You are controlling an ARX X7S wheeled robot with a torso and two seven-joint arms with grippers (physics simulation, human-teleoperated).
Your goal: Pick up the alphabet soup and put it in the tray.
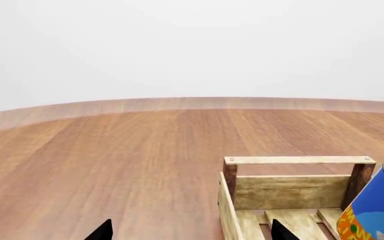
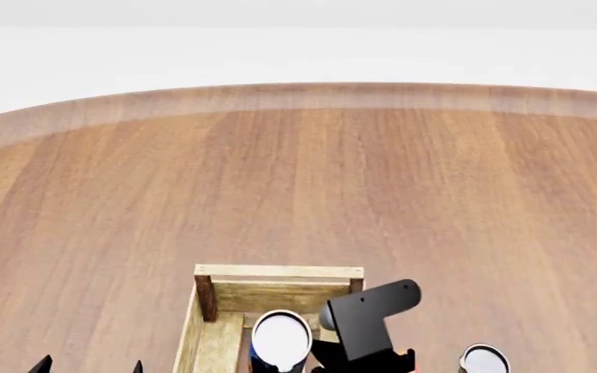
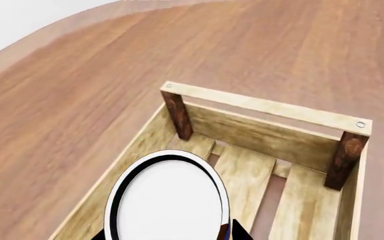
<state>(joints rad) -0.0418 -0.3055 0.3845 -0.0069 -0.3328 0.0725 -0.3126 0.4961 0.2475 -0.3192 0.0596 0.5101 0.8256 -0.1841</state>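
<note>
The alphabet soup shows its white top with a silver rim between my right gripper's fingers, which are shut on its sides. It is over the inside of the tray, a light-wood slatted crate with dark corner posts. In the head view the can is above the tray at the bottom centre, with the black right arm beside it. In the left wrist view the can's blue and orange label shows tilted by the tray. My left gripper is open and empty, left of the tray.
Another can shows its light top at the bottom right of the head view, right of the tray. The round wooden table stretches ahead to its far edge.
</note>
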